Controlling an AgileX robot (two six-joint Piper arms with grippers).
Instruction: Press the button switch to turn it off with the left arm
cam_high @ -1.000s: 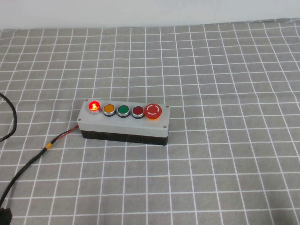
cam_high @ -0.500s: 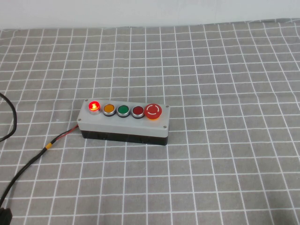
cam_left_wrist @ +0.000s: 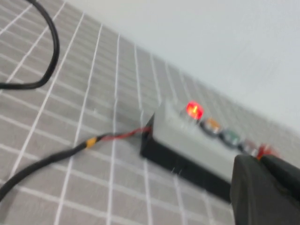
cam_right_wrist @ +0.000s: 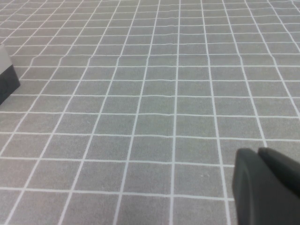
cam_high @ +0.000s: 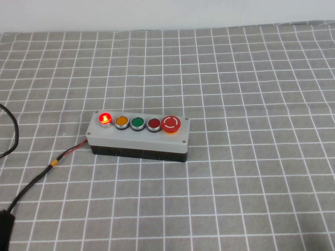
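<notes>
Grey box (cam_high: pixel 137 137) lying lengthwise across mid-table, left to right. Button switch (cam_high: pixel 105 118) sitting at its left end, facing up, glowing red. Left gripper (cam_left_wrist: pixel 267 187) hovering nearby, right gripper (cam_right_wrist: pixel 267 185) over bare cloth; both showing fingers together, holding nothing.

Surface (cam_high: pixel 251 172) covered in grey cloth with white grid lines; plain pale wall (cam_high: pixel 157 13) behind, lighting even.
</notes>
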